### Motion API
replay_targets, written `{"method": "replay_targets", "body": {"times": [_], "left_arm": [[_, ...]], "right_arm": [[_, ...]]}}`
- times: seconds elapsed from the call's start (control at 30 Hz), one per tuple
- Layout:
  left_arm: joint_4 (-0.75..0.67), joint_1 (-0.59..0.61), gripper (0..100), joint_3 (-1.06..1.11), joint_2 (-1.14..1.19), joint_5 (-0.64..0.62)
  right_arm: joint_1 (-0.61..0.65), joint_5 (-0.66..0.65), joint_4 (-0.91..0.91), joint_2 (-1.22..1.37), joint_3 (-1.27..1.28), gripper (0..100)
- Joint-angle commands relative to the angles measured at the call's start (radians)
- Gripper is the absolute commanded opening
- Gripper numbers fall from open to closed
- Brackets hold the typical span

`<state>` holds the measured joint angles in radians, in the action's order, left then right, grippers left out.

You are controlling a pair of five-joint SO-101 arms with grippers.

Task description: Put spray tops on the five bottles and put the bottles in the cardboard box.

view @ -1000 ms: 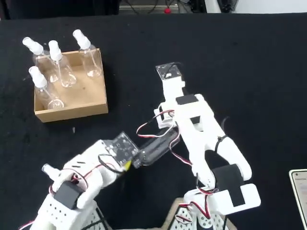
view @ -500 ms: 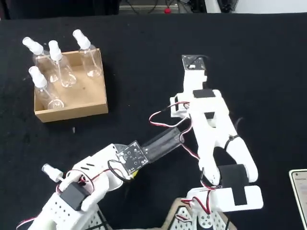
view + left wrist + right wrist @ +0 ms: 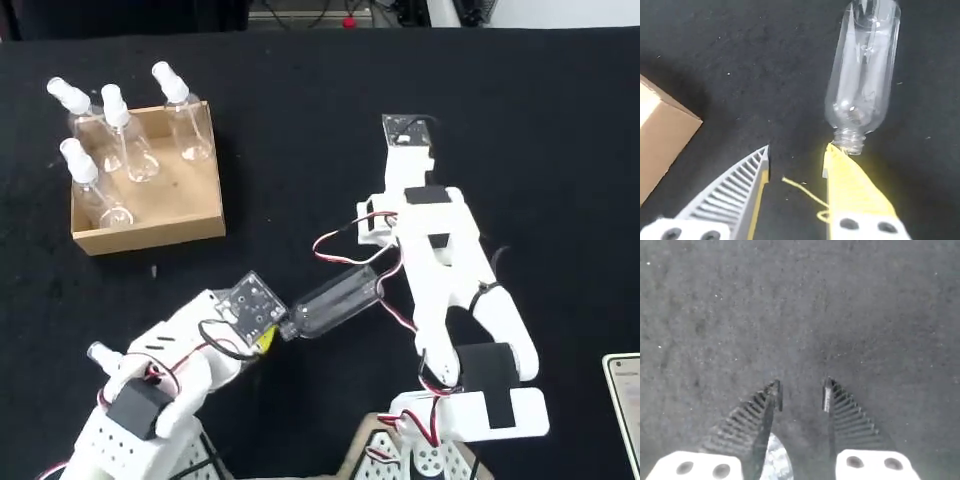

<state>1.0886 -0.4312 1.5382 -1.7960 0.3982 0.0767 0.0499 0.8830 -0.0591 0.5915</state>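
An uncapped clear bottle (image 3: 335,300) lies on its side on the black table, its neck pointing at my left gripper (image 3: 266,338). In the left wrist view the left gripper (image 3: 796,154) is open, and the bottle (image 3: 862,75) rests with its open neck against the yellow fingertip (image 3: 832,152). The cardboard box (image 3: 190,228) at the far left holds several bottles with spray tops (image 3: 110,150). A loose white spray top (image 3: 100,354) lies beside the left arm's base. The right arm (image 3: 430,250) stands just right of the bottle. My right gripper (image 3: 801,392) is open over bare cloth.
A corner of the box (image 3: 660,135) shows in the left wrist view. A white flat object (image 3: 625,395) sits at the right edge. Red wires (image 3: 335,245) loop off the right arm close above the bottle.
The right arm swung right and away from the bottle, then stayed. The left gripper pushed toward the bottle and drew back. The bottle shifted slightly.
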Motion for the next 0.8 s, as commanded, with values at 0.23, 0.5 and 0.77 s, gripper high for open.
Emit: {"method": "replay_targets", "body": {"times": [0.23,0.5,0.77], "left_arm": [[-0.061,-0.090,28,0.025,0.005,-0.038],[-0.172,-0.088,28,0.147,0.005,0.028],[-0.232,-0.001,28,0.163,0.008,0.031]], "right_arm": [[-0.008,0.009,0.009,-0.004,-0.051,13.2],[-0.008,0.009,0.009,-0.002,-0.050,13.3],[0.009,0.009,0.012,-0.002,-0.030,13.3]]}}
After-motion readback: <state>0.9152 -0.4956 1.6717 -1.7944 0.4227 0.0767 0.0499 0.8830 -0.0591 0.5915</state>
